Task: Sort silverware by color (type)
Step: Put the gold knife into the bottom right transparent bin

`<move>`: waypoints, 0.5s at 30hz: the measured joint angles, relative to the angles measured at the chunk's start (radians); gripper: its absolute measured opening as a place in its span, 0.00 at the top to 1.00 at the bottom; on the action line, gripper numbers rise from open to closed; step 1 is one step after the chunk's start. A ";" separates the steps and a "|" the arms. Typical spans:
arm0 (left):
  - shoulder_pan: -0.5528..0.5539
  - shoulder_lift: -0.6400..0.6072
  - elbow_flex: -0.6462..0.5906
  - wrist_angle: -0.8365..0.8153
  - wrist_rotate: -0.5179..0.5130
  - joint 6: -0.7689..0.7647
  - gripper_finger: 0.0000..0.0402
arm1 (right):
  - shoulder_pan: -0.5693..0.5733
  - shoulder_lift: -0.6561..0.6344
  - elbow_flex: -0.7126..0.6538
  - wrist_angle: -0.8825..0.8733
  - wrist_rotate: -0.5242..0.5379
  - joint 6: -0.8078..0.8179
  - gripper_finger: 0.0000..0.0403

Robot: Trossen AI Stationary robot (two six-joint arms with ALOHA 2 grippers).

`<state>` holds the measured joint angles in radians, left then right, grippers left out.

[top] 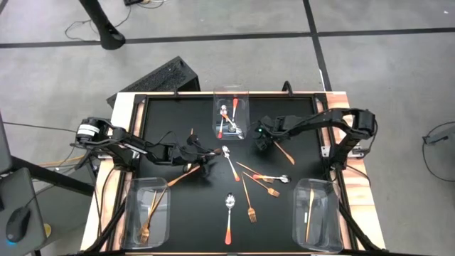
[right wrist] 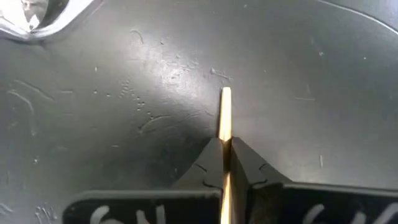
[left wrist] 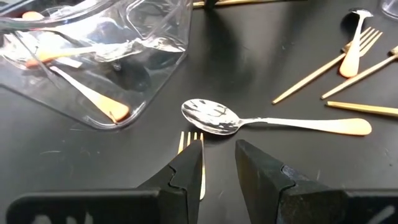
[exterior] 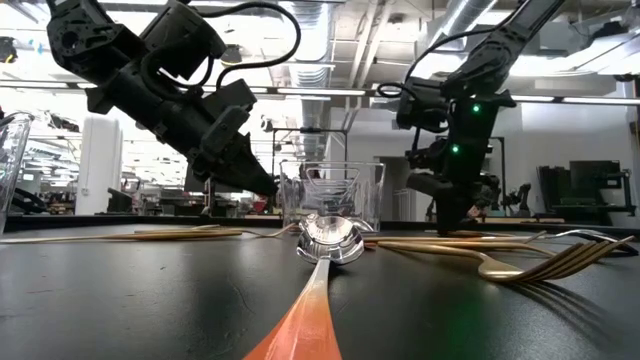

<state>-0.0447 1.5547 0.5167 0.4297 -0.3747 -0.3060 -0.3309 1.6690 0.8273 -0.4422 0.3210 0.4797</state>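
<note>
Gold forks, thin gold sticks and orange-handled spoons lie loose mid-mat (top: 259, 178). My left gripper (top: 206, 162) (left wrist: 217, 146) is open, low over the mat. A gold fork (left wrist: 191, 138) lies flat with its tines poking out past one finger. Just beyond the tips lies a spoon (left wrist: 211, 117) (top: 229, 162). My right gripper (top: 264, 142) (right wrist: 225, 144) is near the far bin, shut on a slim gold utensil (top: 286, 153). My left gripper stands over the gold fork, whose stem (left wrist: 202, 180) runs along the inner side of one finger (left wrist: 186, 168); I cannot tell whether it touches. My right gripper pinches the slim gold utensil between its two fingers from above, fingers pointing down at the mat. The utensil's end (right wrist: 225, 109) sticks out past the fingertips.
Three clear bins stand on the black mat: one at the far middle (top: 242, 107) with spoons, one near left (top: 135, 188) with a gold fork, one near right (top: 327, 192) with a thin gold piece. A spoon (top: 229, 217) and fork (top: 251, 211) lie near the front.
</note>
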 joint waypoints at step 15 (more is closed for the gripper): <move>0.001 0.000 0.000 -0.021 -0.001 -0.024 0.79 | 0.210 -0.516 -0.004 -0.136 0.021 0.077 0.99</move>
<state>-0.0441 1.5547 0.5167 0.4087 -0.3756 -0.3303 -0.1213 1.1535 0.8234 -0.5779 0.3419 0.5569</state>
